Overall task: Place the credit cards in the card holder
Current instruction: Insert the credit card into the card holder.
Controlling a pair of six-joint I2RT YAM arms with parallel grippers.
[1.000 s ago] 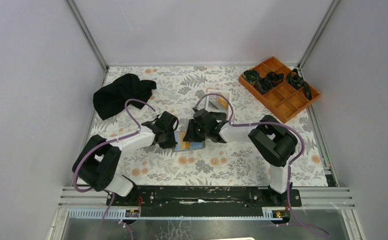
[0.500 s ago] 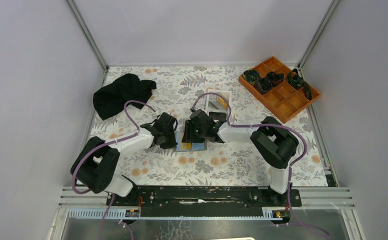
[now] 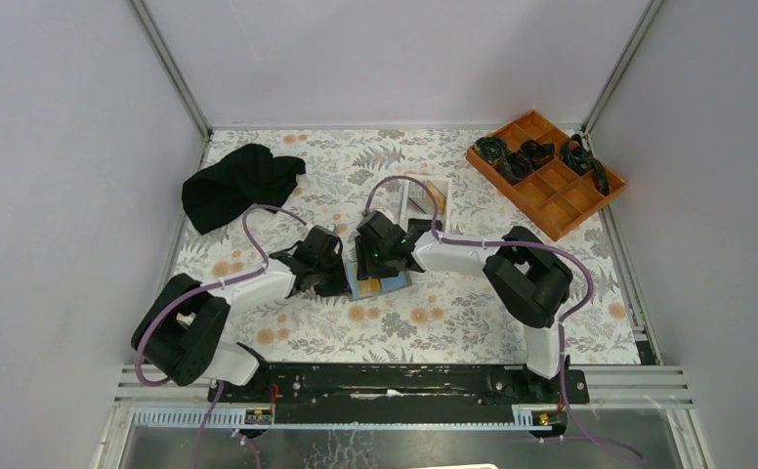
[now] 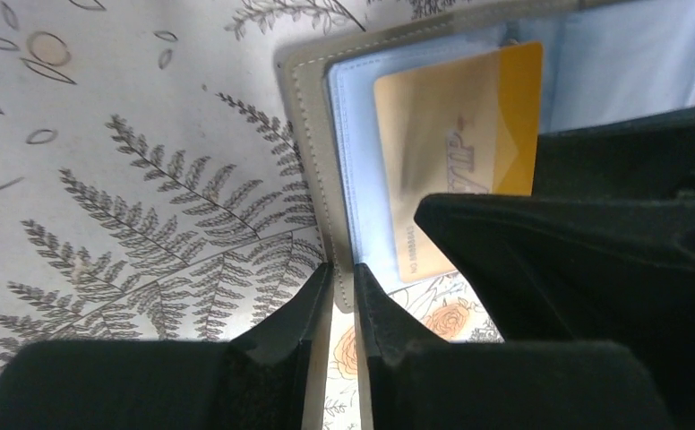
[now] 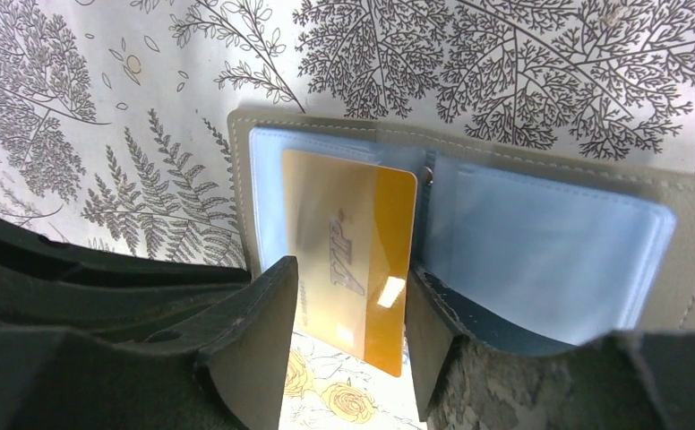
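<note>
The card holder [image 3: 380, 285] lies open on the floral table, grey outside [image 4: 313, 134] and pale blue inside [image 5: 550, 233]. An orange-gold credit card [image 5: 348, 233] sits partly in its left slot, with its near end sticking out past the holder's edge; it also shows in the left wrist view [image 4: 451, 143]. My right gripper [image 5: 351, 269] has its jaws against the card's two long edges; in the top view it [image 3: 373, 262] is over the holder. My left gripper [image 4: 344, 282] is pinched on the holder's grey near corner, at the holder's left [image 3: 339, 278]. No dark cards are discernible.
A white walled tray [image 3: 424, 198] stands just behind the right gripper. An orange compartment tray [image 3: 551, 191] with black items is at the back right. A black cloth [image 3: 238, 184] lies at the back left. Enclosure walls surround the table.
The left gripper and the holder have shifted slightly right. The right gripper has opened wider around the gold card.
</note>
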